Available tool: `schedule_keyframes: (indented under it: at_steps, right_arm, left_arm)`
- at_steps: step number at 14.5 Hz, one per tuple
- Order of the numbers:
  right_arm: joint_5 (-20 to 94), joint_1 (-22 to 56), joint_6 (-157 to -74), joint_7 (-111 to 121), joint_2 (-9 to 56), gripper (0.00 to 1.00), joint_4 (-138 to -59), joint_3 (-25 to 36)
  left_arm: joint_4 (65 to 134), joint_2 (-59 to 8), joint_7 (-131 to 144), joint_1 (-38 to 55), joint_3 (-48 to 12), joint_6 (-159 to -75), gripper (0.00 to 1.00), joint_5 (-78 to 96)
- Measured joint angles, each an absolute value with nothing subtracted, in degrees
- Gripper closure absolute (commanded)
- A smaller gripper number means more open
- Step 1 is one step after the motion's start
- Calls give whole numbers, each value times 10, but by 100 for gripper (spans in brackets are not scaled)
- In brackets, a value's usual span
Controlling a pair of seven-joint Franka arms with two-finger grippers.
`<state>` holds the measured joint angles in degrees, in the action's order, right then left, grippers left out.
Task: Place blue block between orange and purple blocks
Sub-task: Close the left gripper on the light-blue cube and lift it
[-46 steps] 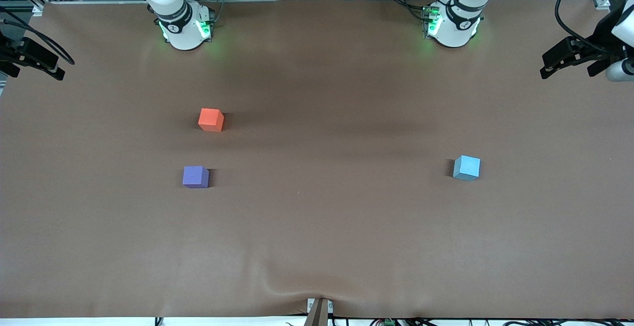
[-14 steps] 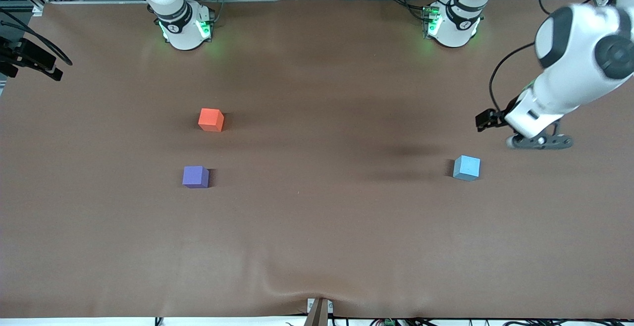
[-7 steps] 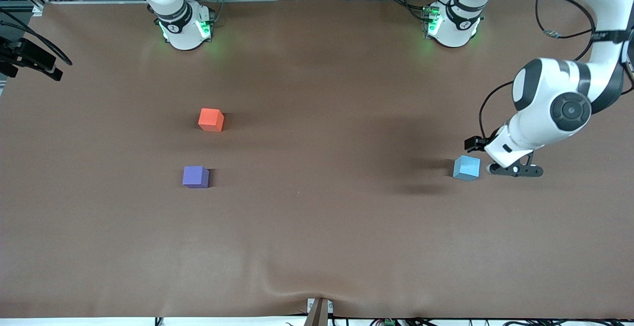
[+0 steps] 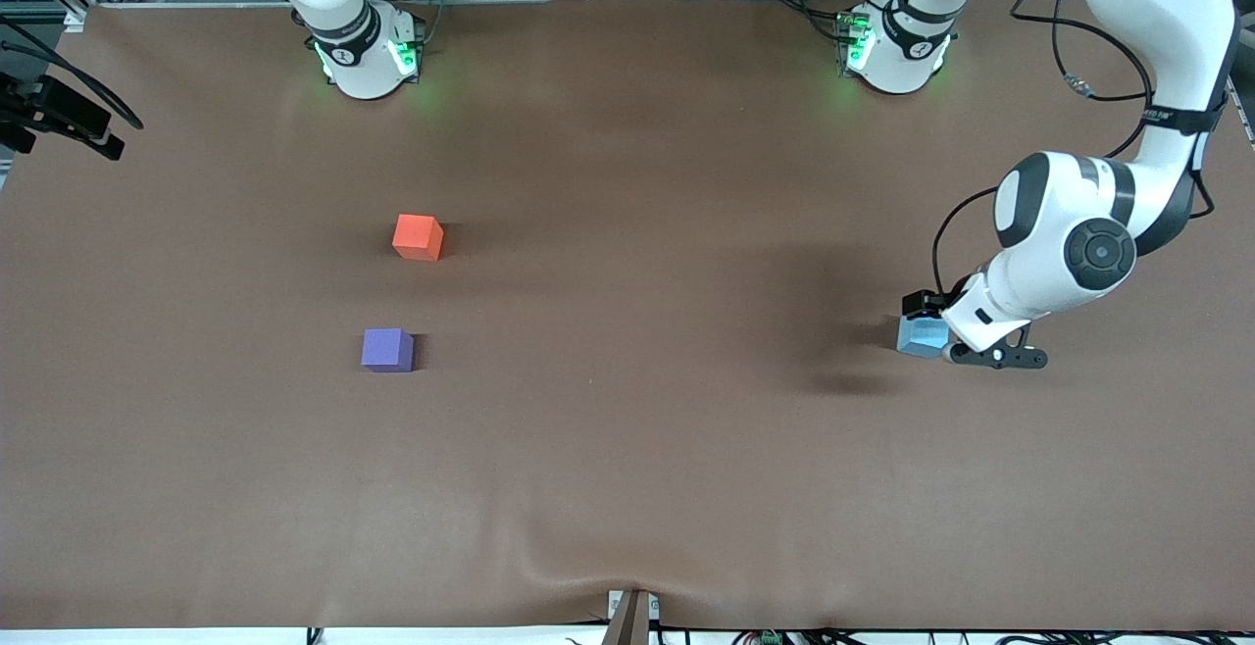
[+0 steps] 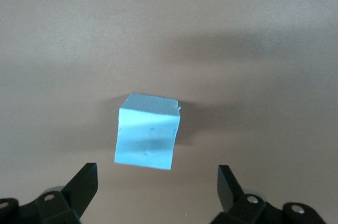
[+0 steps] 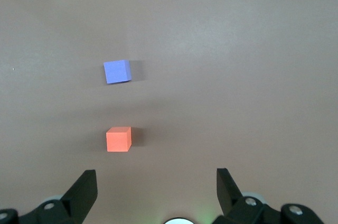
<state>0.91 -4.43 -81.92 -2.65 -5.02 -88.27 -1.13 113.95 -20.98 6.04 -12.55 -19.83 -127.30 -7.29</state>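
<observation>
The sky-blue block [image 4: 919,337] sits on the brown table toward the left arm's end. My left gripper [image 4: 934,329] hangs low right over it, open. In the left wrist view the blue block [image 5: 148,132] lies just ahead of the spread fingertips, not between them; the left gripper [image 5: 157,175] holds nothing. The orange block [image 4: 418,236] and the purple block [image 4: 387,349] sit toward the right arm's end, the purple one nearer the front camera. My right gripper [image 4: 69,121] waits at the table's end, open [image 6: 156,179], and its wrist view shows the orange block [image 6: 118,139] and the purple block [image 6: 116,71].
The two arm bases [image 4: 368,57] [image 4: 897,52] stand along the table's back edge. The brown cloth has a wrinkle [image 4: 578,571] near the front edge. A gap of nearly two blocks' width separates the orange and purple blocks.
My left arm has swung in from the table's end and come down, bringing its gripper from high above the table to right over the blue block. The blocks and the right arm have not moved.
</observation>
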Motion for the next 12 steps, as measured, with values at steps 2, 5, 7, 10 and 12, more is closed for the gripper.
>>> schedule_keyframes:
  at_steps: [2, 5, 7, 10, 12]
  right_arm:
    - [9, -44, -819, -27, -50, 0, -883, -11]
    - [9, -44, -819, -27, -50, 0, -883, -11]
    - [9, -44, -819, -27, -50, 0, -883, -11]
    - [9, -44, -819, -27, -50, 0, -883, -11]
    - [9, -44, -819, -27, -50, 0, -883, -11]
  left_arm:
    - [1139, -222, 60, -125, -198, -1286, 0, -78]
    - [1139, -237, 60, -125, -198, -1294, 0, -99]
    - [1139, -249, 60, -125, -198, -1296, 0, -129]
    - [1139, -264, 60, -126, -198, -1301, 0, -147]
    - [1139, -274, 60, -127, -197, -1313, 0, -147]
